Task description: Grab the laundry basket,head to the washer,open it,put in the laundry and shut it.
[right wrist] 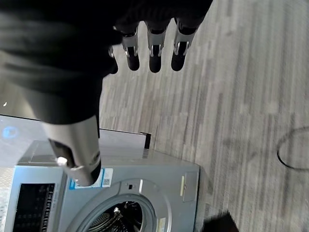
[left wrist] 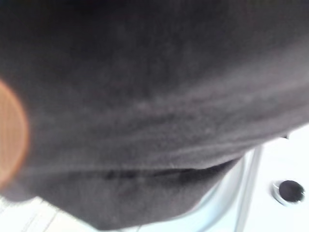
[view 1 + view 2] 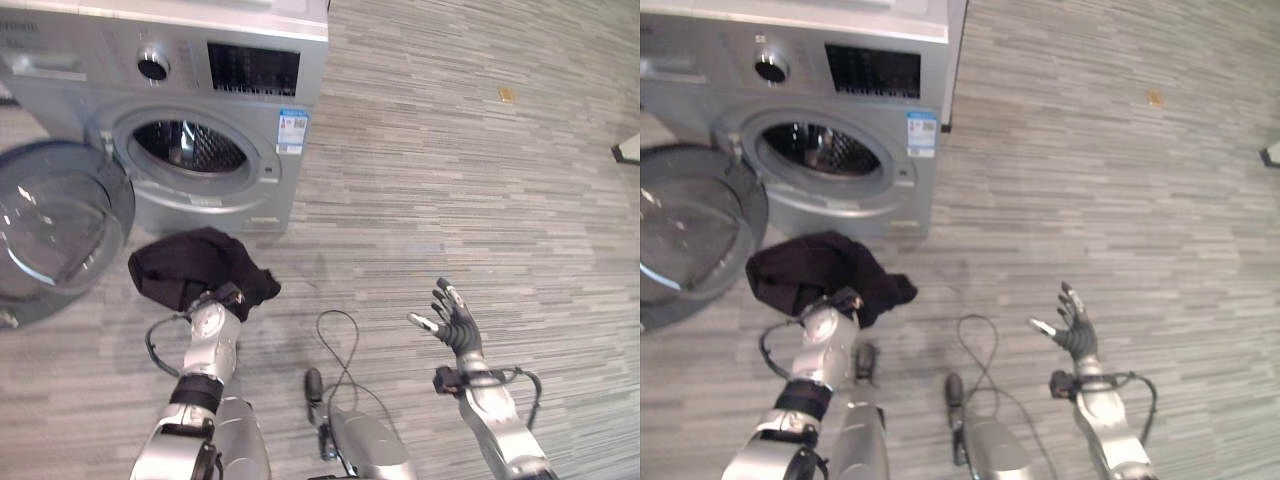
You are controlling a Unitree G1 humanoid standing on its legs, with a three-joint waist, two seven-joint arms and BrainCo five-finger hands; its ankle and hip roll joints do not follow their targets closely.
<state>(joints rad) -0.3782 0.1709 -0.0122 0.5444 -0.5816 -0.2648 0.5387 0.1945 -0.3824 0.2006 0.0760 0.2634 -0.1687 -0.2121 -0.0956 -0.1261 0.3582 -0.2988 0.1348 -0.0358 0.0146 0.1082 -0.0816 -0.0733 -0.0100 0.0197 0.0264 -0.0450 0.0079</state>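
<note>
1. Left eye view: the washer stands at the far left of the floor, its round door swung wide open to its left side and the drum exposed. The left robot hand is raised in front of the machine with a dark garment bunched over it. The fingers are buried in the cloth, so I cannot tell how they sit. The right robot hand hangs in the air well to the right, fingers spread and relaxed, carrying nothing.

2. Right eye view: the same layout. The dark garment sits just short of the washer's front, below the drum opening and not yet inside it.

3. Left wrist view: dark cloth lies right across the lens, with a strip of the pale washer front past its edge.

4. Right wrist view: the straight fingers of the right robot hand point toward the washer, and nothing lies between them.

5. Judgement: the loading step is in hand, with the door already open. The next move calls for lifting the garment forward into the drum, letting go, then swinging the door closed.
</note>
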